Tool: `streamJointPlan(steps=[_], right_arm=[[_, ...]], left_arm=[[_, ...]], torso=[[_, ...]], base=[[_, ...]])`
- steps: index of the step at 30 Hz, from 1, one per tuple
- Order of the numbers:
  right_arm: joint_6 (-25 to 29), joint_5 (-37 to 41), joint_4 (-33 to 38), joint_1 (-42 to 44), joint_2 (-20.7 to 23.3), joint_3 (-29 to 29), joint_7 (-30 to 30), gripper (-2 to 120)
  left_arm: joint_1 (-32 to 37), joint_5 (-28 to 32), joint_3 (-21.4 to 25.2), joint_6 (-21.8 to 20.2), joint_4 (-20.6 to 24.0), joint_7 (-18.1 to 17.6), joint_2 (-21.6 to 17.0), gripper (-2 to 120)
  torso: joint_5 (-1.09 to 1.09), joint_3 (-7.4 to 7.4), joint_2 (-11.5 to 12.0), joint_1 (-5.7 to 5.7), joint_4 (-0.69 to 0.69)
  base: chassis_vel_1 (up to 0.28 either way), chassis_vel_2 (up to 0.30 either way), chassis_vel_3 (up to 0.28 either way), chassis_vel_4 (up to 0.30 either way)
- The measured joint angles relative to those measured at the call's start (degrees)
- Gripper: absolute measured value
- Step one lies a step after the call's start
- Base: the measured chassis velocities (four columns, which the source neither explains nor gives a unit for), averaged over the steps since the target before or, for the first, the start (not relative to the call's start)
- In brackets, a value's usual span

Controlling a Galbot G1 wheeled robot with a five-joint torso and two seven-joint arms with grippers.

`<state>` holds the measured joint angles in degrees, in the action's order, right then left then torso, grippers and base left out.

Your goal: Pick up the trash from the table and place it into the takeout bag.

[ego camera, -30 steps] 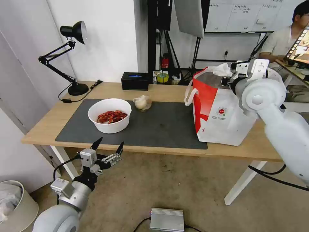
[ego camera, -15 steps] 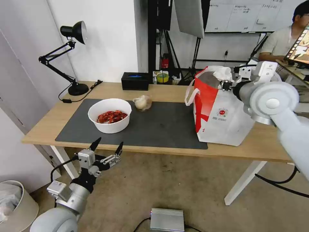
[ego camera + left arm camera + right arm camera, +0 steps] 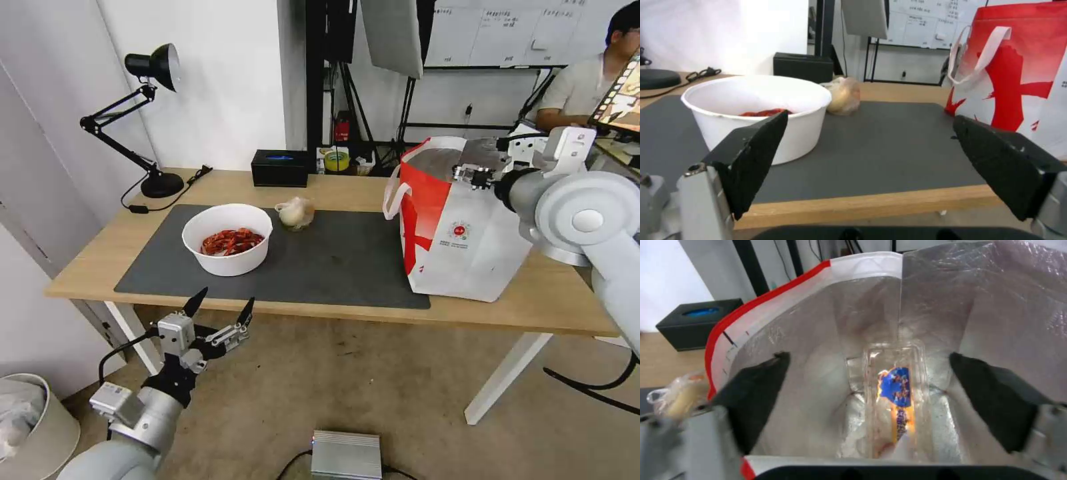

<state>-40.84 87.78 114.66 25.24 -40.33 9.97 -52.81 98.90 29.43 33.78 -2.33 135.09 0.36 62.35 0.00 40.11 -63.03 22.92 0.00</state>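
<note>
Head view: right claw, spread wide and empty, hangs over the takeout bag; the bowl and small bag lie on the tabletop beside it, judged still to go. Right wrist view reveals the clear tray inside that bag. Left claw, wide, waits in front of the tabletop edge.

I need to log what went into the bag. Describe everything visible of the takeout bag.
The takeout bag is a large white-and-red tote with a small round red logo, white strap handles and a crinkled silver foil lining. It stands upright with its mouth open on the table, partly on the dark grey mat. Inside it, a clear plastic tray stands on end with white tissue low down beside it. The open right gripper hangs over its mouth.
</note>
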Motion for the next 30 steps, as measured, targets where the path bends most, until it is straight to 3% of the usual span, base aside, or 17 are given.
streamJointPlan(steps=[8, 10, 12, 14, 16, 18, 20, 21, 22, 24, 30], right_arm=[[0.5, -3.3, -0.2, 1.2, 0.1, 0.7, 3.4, 100], [4.7, -6.6, -0.1, 2.3, 0.1, 1.1, 10.1, 100], [6.2, -7.4, 0.1, 2.7, 0.1, 1.2, 12.4, 100], [14.4, -10.1, 1.2, 4.5, 0.0, 1.5, 21.5, 100], [15.9, -10.5, 1.4, 5.0, 0.0, 1.5, 23.3, 100], [21.6, -12.8, 3.6, 8.3, 0.2, 2.0, 31.3, 100], [22.4, -13.6, 4.1, 9.3, 0.3, 2.2, 33.0, 100], [23.8, -16.1, 5.6, 12.6, 0.8, 2.9, 38.0, 100], [23.8, -16.1, 5.6, 12.6, 0.8, 2.9, 38.0, 100], [25.1, -20.2, 8.1, 18.8, 1.3, 4.4, 44.1, 100], [26.7, -27.9, 11.1, 28.2, 0.9, 6.3, 49.6, 100]], left_arm=[[-0.2, 0.0, -0.2, 0.0, 0.0, 0.0, 0.2, 100], [-0.5, 0.0, -0.3, 0.0, -0.2, 0.1, -0.1, 100], [-0.6, 0.1, -0.3, 0.0, -0.3, 0.1, -0.2, 100], [-1.4, 0.3, -0.4, 0.0, -0.8, 0.0, -0.8, 100], [-1.6, 0.4, -0.5, 0.0, -0.9, 0.0, -0.9, 100], [-2.0, 0.4, -0.7, 0.0, -1.1, 0.0, -0.9, 100], [-2.1, 0.5, -0.7, 0.0, -1.1, 0.0, -0.9, 100], [-2.3, 0.5, -0.8, 0.1, -1.2, 0.0, -0.9, 100], [-2.3, 0.5, -0.8, 0.1, -1.2, 0.0, -0.9, 100], [-2.5, 0.6, -0.8, 0.1, -1.5, 0.0, -1.0, 100], [-2.8, 0.6, -1.0, 0.4, -2.0, 0.1, -0.9, 100]], torso=[[0.0, 0.0, 0.0, 0.0, 0.0], [0.0, 0.0, 0.0, 0.0, 0.0], [0.0, 0.0, 0.0, 0.0, 0.0], [-0.01, 0.0, 0.0, 0.0, 0.0], [-0.01, 0.0, 0.0, 0.0, 0.0], [-0.01, 0.0, 0.0, 0.0, 0.02], [-0.01, 0.0, 0.0, 0.0, 0.02], [-0.01, -0.01, 0.0, 0.0, 0.0], [-0.01, -0.01, 0.0, 0.0, 0.0], [0.01, 0.0, 0.0, 0.0, 0.0], [0.0, -0.01, 0.0, 0.0, 0.0]], base=[[0.0, 0.0, 0.0, 0.0], [0.0, 0.0, 0.0, 0.0], [0.0, 0.0, 0.0, 0.0], [0.0, 0.0, 0.0, 0.0], [0.0, 0.0, 0.0, 0.0], [0.0, 0.0, 0.0, 0.0], [0.0, 0.0, 0.0, 0.0], [0.0, 0.0, 0.0, 0.0], [0.0, 0.0, 0.0, 0.0], [0.0, 0.0, 0.0, 0.0], [0.0, 0.0, 0.0, 0.0]])
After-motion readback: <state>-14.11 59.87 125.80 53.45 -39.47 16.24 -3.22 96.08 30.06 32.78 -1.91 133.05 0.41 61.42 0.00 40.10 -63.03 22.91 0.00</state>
